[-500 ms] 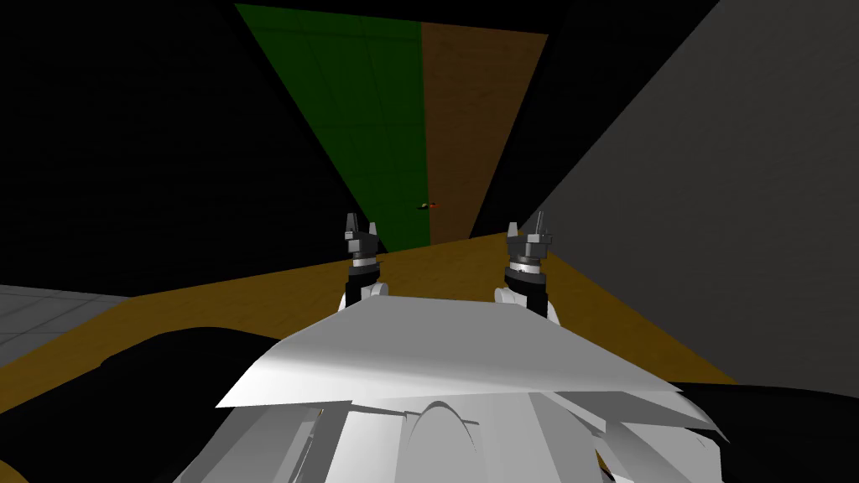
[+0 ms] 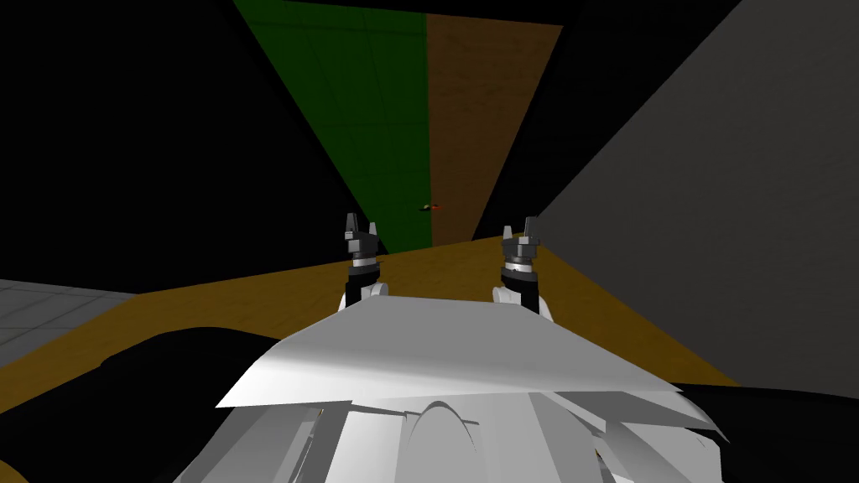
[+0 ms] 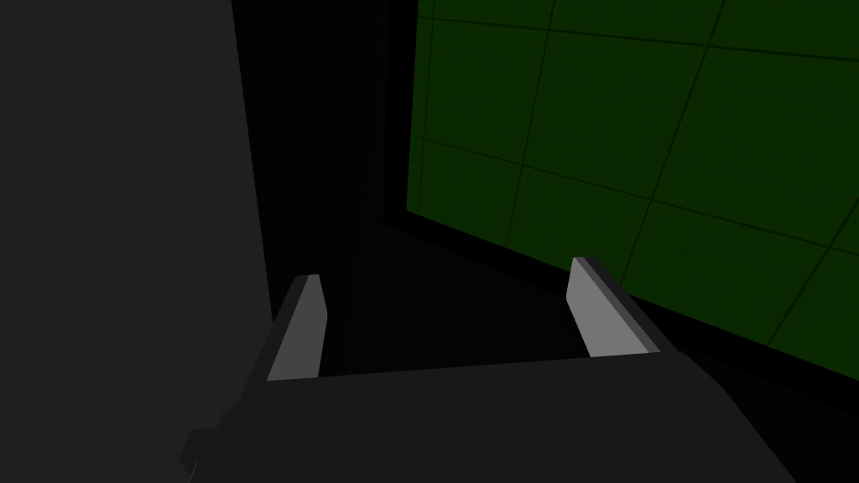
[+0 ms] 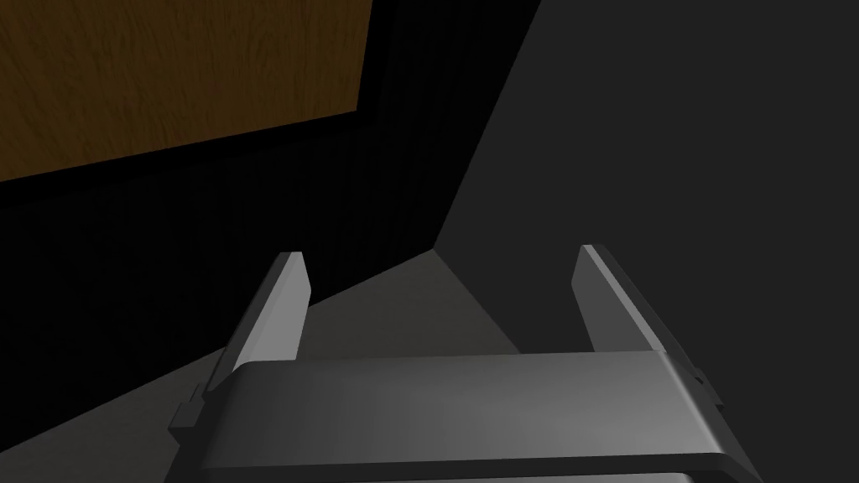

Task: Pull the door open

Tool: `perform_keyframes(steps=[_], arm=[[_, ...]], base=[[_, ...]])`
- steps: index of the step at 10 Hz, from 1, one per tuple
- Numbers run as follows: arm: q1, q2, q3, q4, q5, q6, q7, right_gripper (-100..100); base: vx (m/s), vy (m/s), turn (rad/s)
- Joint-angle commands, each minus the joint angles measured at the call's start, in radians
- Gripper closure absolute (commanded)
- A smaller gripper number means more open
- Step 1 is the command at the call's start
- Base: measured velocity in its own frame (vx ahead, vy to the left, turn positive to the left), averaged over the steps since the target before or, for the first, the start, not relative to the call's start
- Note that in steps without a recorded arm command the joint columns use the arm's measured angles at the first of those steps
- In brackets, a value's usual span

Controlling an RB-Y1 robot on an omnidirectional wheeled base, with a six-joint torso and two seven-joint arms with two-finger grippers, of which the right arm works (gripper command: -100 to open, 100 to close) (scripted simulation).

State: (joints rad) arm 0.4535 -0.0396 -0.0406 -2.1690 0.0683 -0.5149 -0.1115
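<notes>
Brown and wood-grained, the panel (image 2: 478,126) that I took for the door stood straight ahead of you, at the far end of a yellow-brown floor (image 2: 252,302). Its left edge met a green gridded panel (image 2: 369,109). Right on that seam, low down, sat a small speck with a touch of red (image 2: 429,206). I judged it to be the handle, though it was too small to make out its shape or say for sure which way its long axis ran. It looked more like a short level streak than an upright bar.

Your left gripper (image 2: 361,228) and right gripper (image 2: 522,231) were both raised in front of you, pointing forward. Each had its fingers spread wide with nothing between them. The handle lay well apart from both, ahead of them and in the gap between the two, a little closer to the left gripper's line than the right's. The left hand looked along the green panel and the right along the brown one, with a grey wall (image 2: 713,210) close on your right side and black areas to either side of the panels.

So the move turned on distance, not on side: neither arm could have reached yet, and you needed to close in on the seam first. With the handle at the door's left edge, I expected the hinges on the right.
</notes>
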Motion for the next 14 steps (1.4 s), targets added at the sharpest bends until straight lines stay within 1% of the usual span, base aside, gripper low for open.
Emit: perform_keyframes(steps=[1,4,8,14], arm=[[-0.009,-0.003,0.001,0.028,0.004,-0.005,-0.001,-100],[-0.03,-0.012,-0.005,0.083,0.006,-0.018,-0.007,-100],[-0.063,-0.026,-0.013,0.173,0.011,-0.038,-0.016,-100],[-0.121,-0.047,-0.029,0.33,0.019,-0.073,-0.032,-100]], base=[[0.095,0.021,0.033],[0.081,0.016,0.031],[0.086,0.017,0.04],[0.095,0.021,0.045]])
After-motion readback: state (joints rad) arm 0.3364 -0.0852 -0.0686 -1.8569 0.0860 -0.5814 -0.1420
